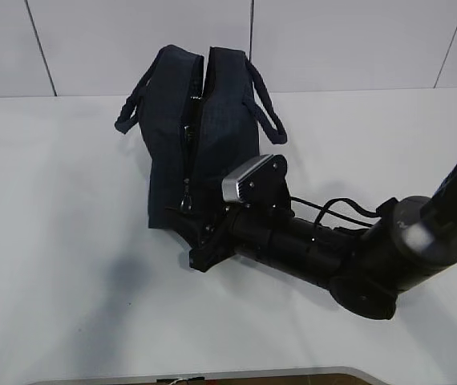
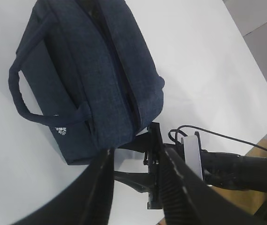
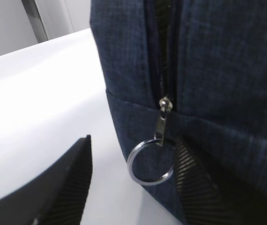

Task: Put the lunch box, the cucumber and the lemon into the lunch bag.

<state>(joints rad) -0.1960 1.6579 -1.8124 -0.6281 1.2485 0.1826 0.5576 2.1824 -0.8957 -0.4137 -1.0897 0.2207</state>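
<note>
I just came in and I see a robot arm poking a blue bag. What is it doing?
The right gripper is at the near end of the lunch bag, open, with the zipper's ring pull hanging between its fingers. It has not closed on the ring yet. The zipper looks open most of the way down that end. The left gripper hangs open above, touching nothing. No food or lunch box can be seen on the table.

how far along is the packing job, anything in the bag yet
Nothing can be confirmed packed: no lunch box, cucumber or lemon shows in any view, and the lunch bag hides its inside. In hand: the right claw sits open at the bag's end, its fingers either side of the zipper's ring pull, not yet gripping. The left claw hangs open above the table. Whether anything is left cannot be told.
</note>
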